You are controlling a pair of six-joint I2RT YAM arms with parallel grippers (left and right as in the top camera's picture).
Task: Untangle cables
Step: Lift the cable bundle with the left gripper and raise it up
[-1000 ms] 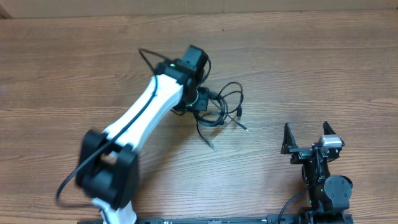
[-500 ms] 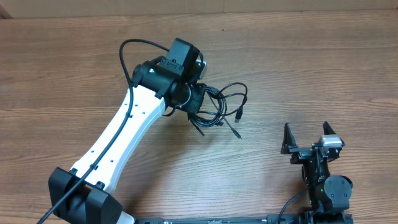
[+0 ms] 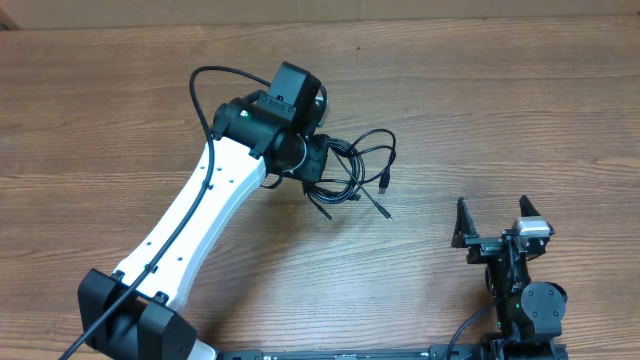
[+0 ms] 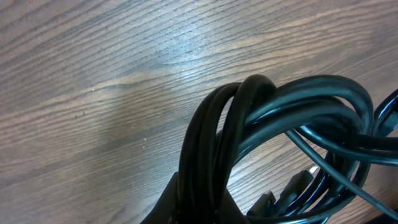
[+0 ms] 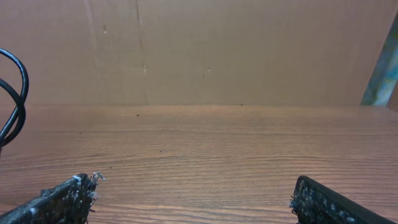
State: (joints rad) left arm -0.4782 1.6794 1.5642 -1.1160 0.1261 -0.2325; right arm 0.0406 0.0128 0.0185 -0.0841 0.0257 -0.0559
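Observation:
The cables (image 3: 355,170) are thin black cords bunched in loops near the table's middle, with small plug ends trailing to the lower right. My left gripper (image 3: 315,165) is shut on the bundle at its left side. In the left wrist view the cables (image 4: 267,130) fill the frame as a thick bunch pinched between my left gripper's fingers (image 4: 202,205), held above the wood. My right gripper (image 3: 492,225) is open and empty at the lower right, apart from the cables. In the right wrist view its fingertips (image 5: 193,199) sit wide apart over bare wood.
The wooden table (image 3: 500,110) spreads all around. A thick black arm cable (image 3: 205,85) arcs above the left arm. A cardboard wall (image 5: 217,50) stands at the table's far edge. A loop of black cable (image 5: 12,99) shows at the right wrist view's left edge.
The left arm swung and extended between one second ago and half a second ago, carrying the bundle slightly up. Since then almost nothing has moved. The right arm is still.

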